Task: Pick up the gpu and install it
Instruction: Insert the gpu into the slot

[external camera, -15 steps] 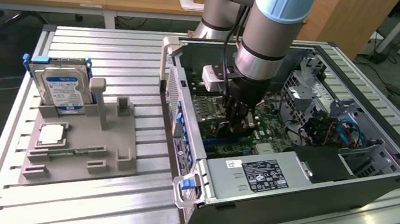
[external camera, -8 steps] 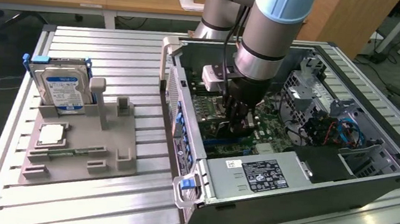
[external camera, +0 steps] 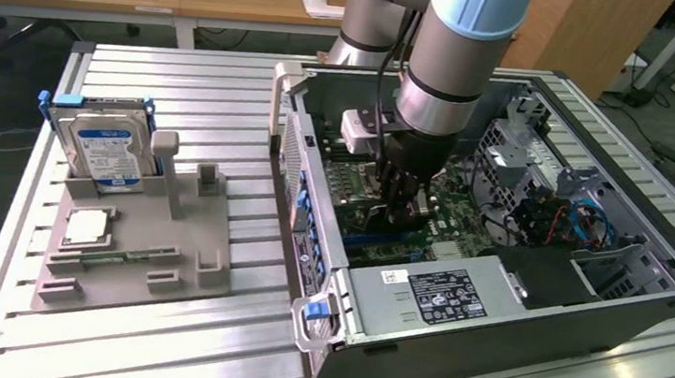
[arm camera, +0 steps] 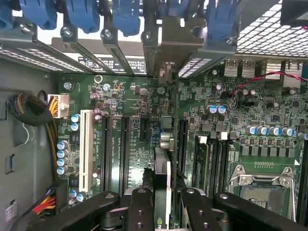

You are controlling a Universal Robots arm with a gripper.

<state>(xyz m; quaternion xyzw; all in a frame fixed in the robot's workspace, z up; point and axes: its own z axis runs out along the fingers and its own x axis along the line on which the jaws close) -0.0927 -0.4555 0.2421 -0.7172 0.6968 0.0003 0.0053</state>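
Exterior view: the gripper (external camera: 404, 217) reaches deep into the open computer case (external camera: 627, 304) on the counter (external camera: 144, 357).

Wrist view: the fingers (arm camera: 144, 209) clamp the gpu (arm camera: 162, 180) edge-on above the motherboard (arm camera: 130, 144) slots. It looks light, stiff and fragile, best gripped by its edges.

Evenly lit from overhead, daylight-bright; soft glare streaks across the ribbed silvery aluminium table (external camera: 170, 350); deep shadow inside the open dark-grey metal computer case (external camera: 627, 304); in the wrist view, blown-out white through the perforated metal grille (arm camera: 269, 33); nearby black gripper fingers (arm camera: 139, 211) slightly soft.
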